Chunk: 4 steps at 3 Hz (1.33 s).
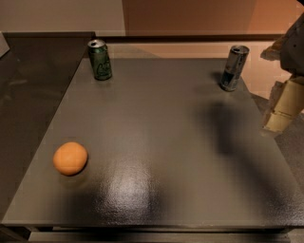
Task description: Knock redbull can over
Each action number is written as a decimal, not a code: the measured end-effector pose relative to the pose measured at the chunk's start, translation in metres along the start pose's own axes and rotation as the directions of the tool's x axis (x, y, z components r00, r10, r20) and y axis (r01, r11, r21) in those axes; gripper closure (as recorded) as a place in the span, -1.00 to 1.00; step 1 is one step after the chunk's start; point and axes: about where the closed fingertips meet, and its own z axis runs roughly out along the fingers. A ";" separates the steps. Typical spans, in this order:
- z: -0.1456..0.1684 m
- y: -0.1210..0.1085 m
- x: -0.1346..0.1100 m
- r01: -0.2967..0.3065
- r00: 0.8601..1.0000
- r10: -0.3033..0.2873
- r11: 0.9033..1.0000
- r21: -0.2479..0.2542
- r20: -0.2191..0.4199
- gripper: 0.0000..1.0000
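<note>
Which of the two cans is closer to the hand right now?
The redbull can: slim, silver and blue, upright at the table's far right corner. The hand is by the right edge, near it. The wider green can stands at the far left.

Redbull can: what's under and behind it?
The redbull can stands upright on the dark table. Behind it are only the table's far edge and an orange backdrop. Its footprint is visible. The gripper hangs to its right, apart.

Dark grey table (156,142), glare patch near front. Pale wall (57,14) behind at left; orange-brown wall (190,16) at right. Dark counter (28,80) alongside left.
</note>
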 end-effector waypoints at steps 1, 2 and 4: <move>0.002 -0.025 0.002 -0.027 0.999 0.026 0.999 0.019 0.029 -1.00; 0.013 -0.061 0.008 -0.092 0.992 0.088 0.995 0.034 0.094 -1.00; 0.041 -0.115 0.021 -0.247 0.946 0.225 0.967 0.067 0.232 -1.00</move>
